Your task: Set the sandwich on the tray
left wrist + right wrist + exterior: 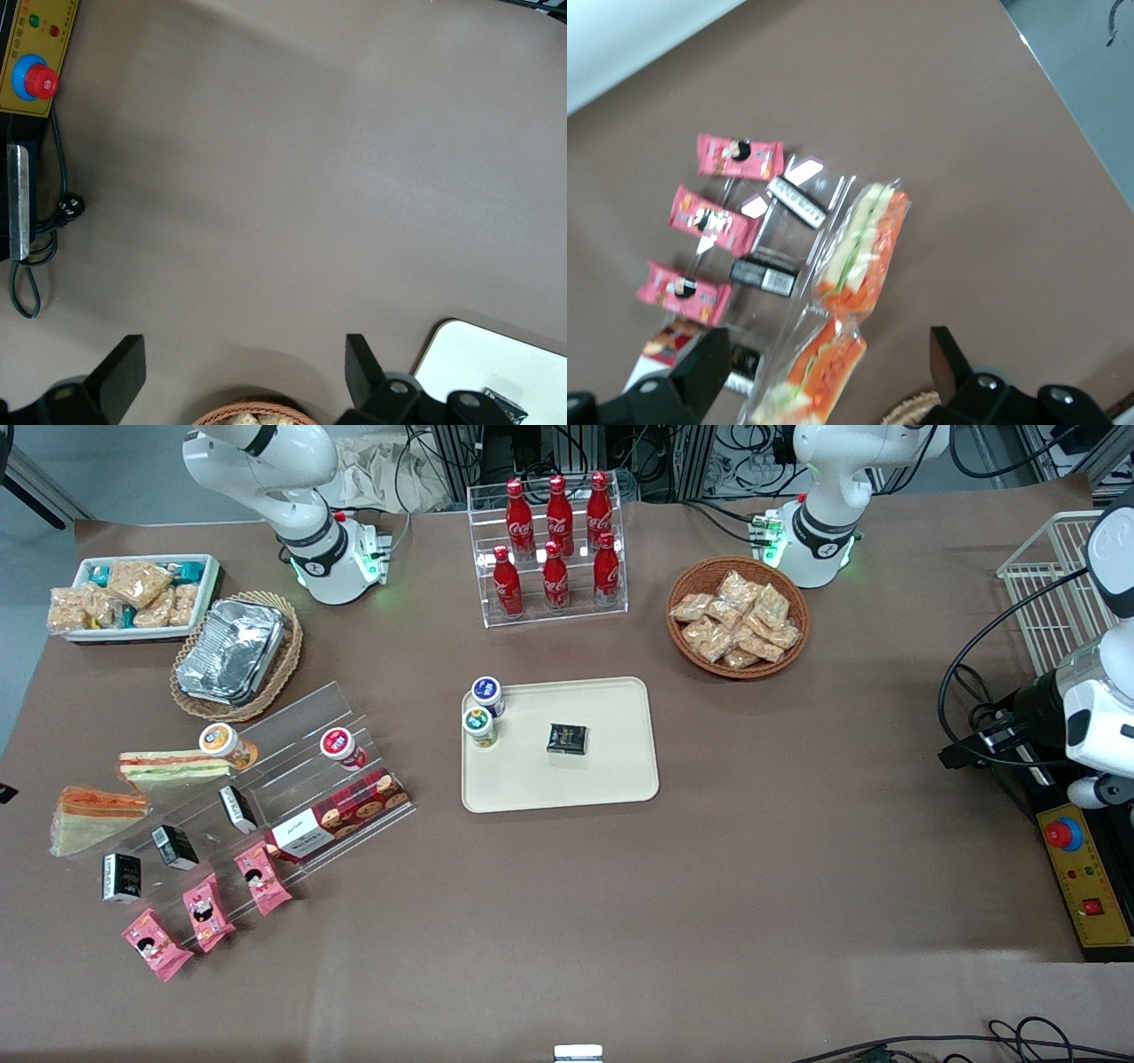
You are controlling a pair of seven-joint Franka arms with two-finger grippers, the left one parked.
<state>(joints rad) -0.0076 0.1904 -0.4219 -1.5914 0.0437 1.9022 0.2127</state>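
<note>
Right wrist view: the gripper (824, 354) hovers spread and empty above the bench (709, 886). The flatter sandwich (819, 376) lies between it and the sandwich (864, 243). The sandwich rests on the bench at eight o'clock from the tray (567, 788), well apart, with its long axis running eight to two. It is a clear-wrapped wedge: thick orange over pale bread, with green filling.

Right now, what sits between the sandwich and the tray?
Front view: the clear stand with its cookie box lies between sandwich and tray. Open gripper hovers near the sandwich.
</note>
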